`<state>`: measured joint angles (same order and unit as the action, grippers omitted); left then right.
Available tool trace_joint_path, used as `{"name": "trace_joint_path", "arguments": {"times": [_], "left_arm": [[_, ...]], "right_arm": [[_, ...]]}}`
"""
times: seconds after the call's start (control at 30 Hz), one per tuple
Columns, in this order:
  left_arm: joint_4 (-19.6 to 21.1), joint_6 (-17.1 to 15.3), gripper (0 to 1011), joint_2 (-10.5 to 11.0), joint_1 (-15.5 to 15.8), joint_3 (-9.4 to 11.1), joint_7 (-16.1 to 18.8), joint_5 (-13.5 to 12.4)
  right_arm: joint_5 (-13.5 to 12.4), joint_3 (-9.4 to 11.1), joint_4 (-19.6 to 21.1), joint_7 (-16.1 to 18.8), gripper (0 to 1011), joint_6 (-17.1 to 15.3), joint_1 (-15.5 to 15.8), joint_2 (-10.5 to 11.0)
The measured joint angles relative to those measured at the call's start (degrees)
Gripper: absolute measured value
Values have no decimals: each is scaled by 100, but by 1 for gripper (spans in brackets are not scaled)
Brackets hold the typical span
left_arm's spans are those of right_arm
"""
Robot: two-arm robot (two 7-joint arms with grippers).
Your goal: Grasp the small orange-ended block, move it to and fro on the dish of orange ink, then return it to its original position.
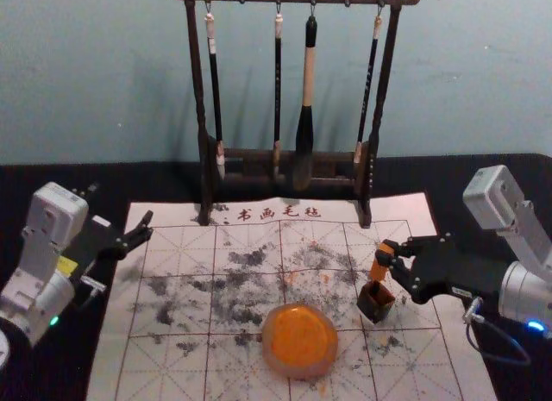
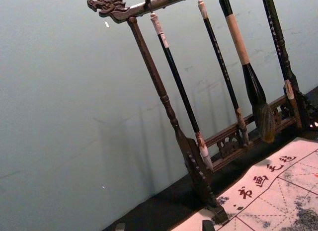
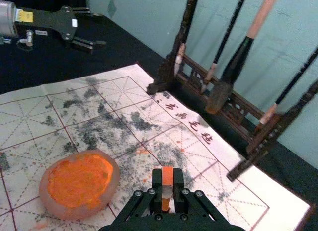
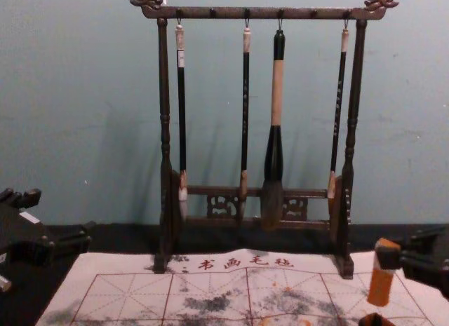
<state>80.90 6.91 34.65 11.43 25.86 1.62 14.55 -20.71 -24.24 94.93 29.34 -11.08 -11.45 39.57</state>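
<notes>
This looks like a robotics lab or test area, its black-covered worktop [image 1: 159, 178] dressed as a calligraphy desk. A left arm [image 1: 43, 289] and right arm [image 1: 524, 293] flank a gridded, ink-blotted mat [image 1: 392, 213] headed with Chinese characters [image 1: 244, 215]. Brushes [image 4: 277, 94] hang from a carved wooden rack [image 4: 165, 130] before a plain wall [image 4: 70, 80]; a dish of orange ink [image 1: 299, 339] sits on the mat.

Head view looks forward and steeply down on mat [image 1: 416, 213] and dish [image 1: 274, 360]; chest view sits lower, near-level, square to brush rack [image 4: 210, 12]; left wrist view takes rack obliquely from robot's left; right wrist view, close over mat, faces forward-left; all four share rack and mat.
</notes>
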Motion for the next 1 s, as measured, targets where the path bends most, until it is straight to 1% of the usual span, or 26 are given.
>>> {"name": "trace_joint_path", "arguments": {"times": [0.17, 0.3, 0.53, 0.73, 1.0], "left_arm": [[0, 0, 1001, 0, 0, 0, 0, 0], [0, 0, 1001, 0, 0, 0, 0, 0], [0, 0, 1001, 0, 0, 0, 0, 0], [0, 0, 1001, 0, 0, 0, 0, 0], [0, 0, 1001, 0, 0, 0, 0, 0]], "right_arm": [[-40, 111, 55, -29, 82, -29, 117, 20], [-52, 150, 78, -20, 82, -37, 175, 31], [-68, 172, 106, 10, 82, -77, 251, 44], [-137, 182, 101, 64, 82, -132, 305, 45], [-153, 126, -14, 98, 82, -165, 274, 5]]}}
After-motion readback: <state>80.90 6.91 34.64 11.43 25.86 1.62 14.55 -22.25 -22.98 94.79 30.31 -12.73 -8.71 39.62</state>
